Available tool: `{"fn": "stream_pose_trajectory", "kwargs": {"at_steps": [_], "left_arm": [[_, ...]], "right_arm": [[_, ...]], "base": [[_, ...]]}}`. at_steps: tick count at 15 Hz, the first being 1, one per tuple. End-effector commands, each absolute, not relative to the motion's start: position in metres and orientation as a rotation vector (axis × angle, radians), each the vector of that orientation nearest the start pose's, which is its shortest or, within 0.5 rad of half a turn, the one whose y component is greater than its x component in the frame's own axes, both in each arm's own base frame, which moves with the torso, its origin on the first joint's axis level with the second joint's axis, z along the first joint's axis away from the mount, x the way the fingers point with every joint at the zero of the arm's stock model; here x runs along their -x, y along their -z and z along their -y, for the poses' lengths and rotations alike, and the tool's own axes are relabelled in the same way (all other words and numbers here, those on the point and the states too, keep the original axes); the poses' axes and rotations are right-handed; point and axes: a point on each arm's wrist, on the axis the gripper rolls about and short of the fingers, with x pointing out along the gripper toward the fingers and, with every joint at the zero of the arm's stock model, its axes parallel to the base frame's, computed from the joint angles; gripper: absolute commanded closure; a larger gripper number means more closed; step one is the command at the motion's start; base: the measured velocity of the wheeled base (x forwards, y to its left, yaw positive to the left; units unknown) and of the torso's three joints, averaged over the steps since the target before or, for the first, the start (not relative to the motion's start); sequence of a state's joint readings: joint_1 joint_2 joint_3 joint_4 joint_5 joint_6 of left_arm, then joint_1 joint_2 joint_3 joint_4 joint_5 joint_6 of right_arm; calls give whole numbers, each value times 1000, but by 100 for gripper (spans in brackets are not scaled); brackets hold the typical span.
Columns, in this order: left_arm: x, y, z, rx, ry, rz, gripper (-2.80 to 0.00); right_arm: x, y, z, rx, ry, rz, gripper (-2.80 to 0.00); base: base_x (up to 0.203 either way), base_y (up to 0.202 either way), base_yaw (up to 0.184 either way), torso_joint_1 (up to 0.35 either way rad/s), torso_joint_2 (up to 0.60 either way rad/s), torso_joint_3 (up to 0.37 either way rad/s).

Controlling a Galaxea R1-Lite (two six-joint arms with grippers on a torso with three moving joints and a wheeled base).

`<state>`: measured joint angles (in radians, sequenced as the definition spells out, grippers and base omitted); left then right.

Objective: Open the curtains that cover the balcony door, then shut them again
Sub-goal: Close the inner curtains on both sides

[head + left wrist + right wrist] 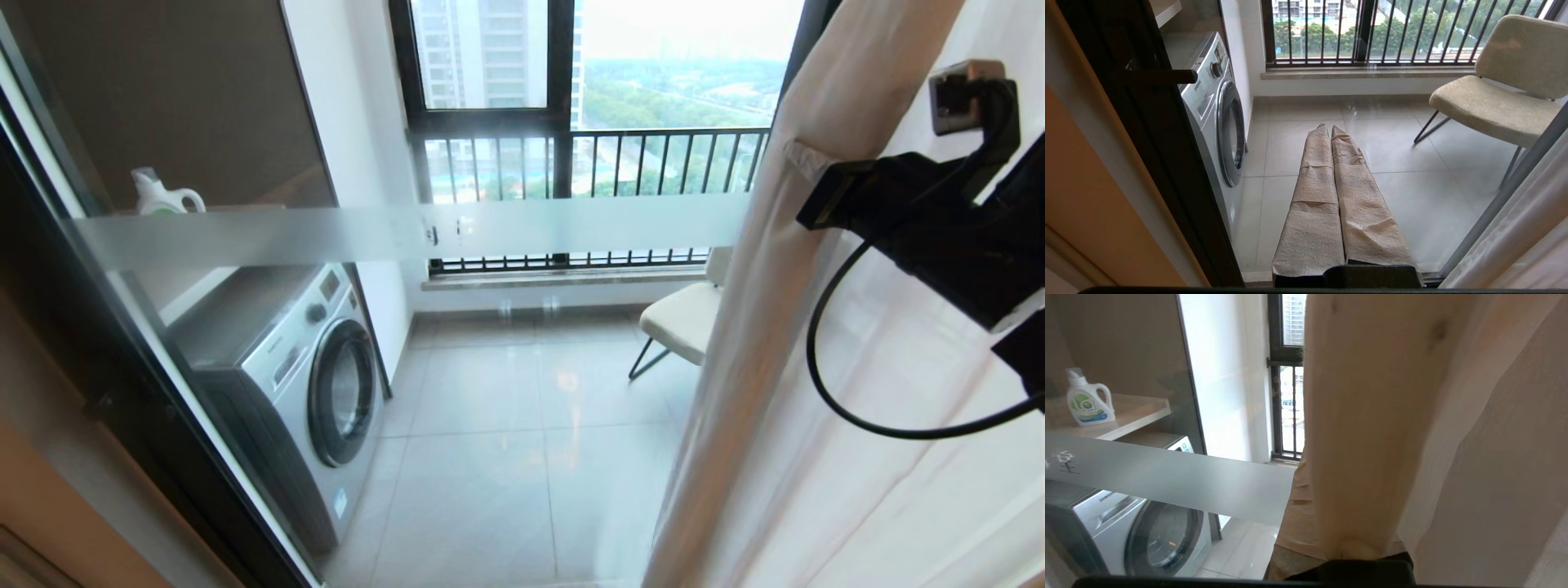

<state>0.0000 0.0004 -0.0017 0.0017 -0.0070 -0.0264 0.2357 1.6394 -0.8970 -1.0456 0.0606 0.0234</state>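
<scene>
Right pincer [804, 167] sits at about three o'clock in the head view, raised on its black arm, its paper-wrapped fingers [1306, 506] pressed together on a fold of the curtains [784, 392]. From the right wrist camera the gathered edge of cloth runs straight up from between those fingers, so the grip is narrow, with fabric pinched inside it. A black cable [824, 384] loops down from the arm in front of the cloth.

Drawn aside, the curtains fill the head view from one to five o'clock as a cream-white, see-through panel with a thicker bunched edge facing the glass. The balcony door [245, 237] takes up the rest, from seven to twelve o'clock: clear glass in a dark frame, crossed by a frosted white band, uncovered over most of its width.

Left pincer [1329, 130] shows only in its own wrist camera, its two wrapped fingers lying flat against each other, closed on nothing, pointing at the glass low down, with the door's dark handle [1163, 76] off to one side.

Through the glass stand a washing machine [302, 384] at eight o'clock, a detergent bottle [163, 196] on the shelf [1126, 416] above it at ten o'clock, a beige chair [682, 318] near the centre beside the curtain edge, and a barred window [588, 163] at twelve o'clock.
</scene>
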Motion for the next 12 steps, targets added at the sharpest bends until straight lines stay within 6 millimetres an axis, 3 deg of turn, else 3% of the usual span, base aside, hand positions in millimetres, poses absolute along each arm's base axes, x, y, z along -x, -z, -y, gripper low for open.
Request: {"fn": "stream_pose_trajectory", "kwargs": {"at_steps": [1, 12], "left_arm": [[23, -76, 0, 28, 8, 0, 0], [23, -76, 0, 27, 8, 0, 0]], "right_arm": [[-288, -269, -70, -50, -297, 311, 0], [-293, -265, -77, -60, -262, 292, 0]], "base": [[0, 0, 0, 0, 0, 0], [0, 0, 0, 0, 0, 0]]}}
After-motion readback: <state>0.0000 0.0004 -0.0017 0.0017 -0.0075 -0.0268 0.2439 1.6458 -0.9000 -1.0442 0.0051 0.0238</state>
